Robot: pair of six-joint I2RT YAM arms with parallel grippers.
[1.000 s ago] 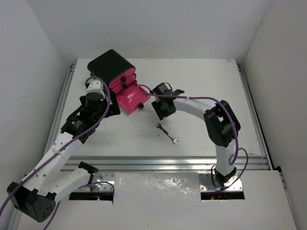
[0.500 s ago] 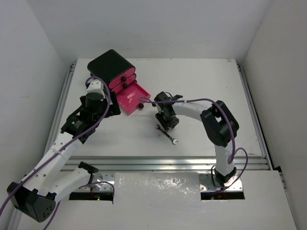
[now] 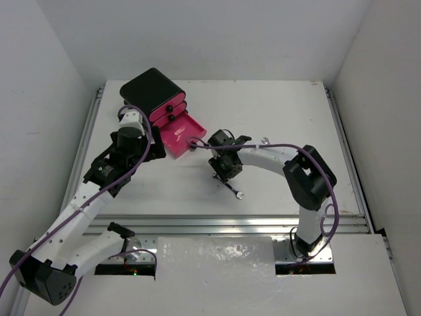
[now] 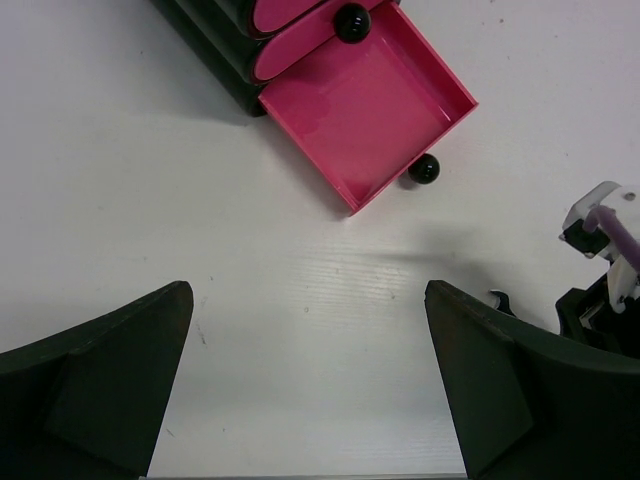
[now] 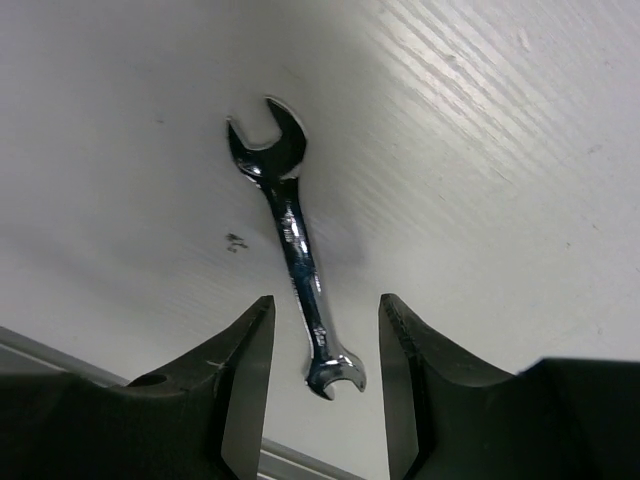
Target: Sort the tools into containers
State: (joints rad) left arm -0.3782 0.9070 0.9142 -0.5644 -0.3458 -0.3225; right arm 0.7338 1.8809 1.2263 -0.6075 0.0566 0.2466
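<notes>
A thin silver wrench [image 5: 295, 255] lies flat on the white table; in the top view it [image 3: 233, 188] is near the middle. My right gripper [image 5: 325, 385] is open, low over the wrench, with one finger on each side of its near end and not touching it. In the top view the right gripper [image 3: 223, 174] is just right of the open drawer. The black box [image 3: 152, 90] has its lowest pink drawer [image 4: 370, 110] pulled out and empty. My left gripper [image 4: 310, 390] is open and empty over bare table, in front of the drawer. Screwdrivers and pliers are out of view.
The two upper drawers are shut, two knobs [image 4: 351, 20] showing. The open drawer's black knob [image 4: 424, 170] points toward the right arm [image 4: 605, 260]. A small silver item [image 3: 264, 140] lies beside the right forearm. White walls stand around the table.
My right gripper has moved from beside the open drawer toward the near side and down, so that it now straddles the wrench. The left arm and the drawer have not moved.
</notes>
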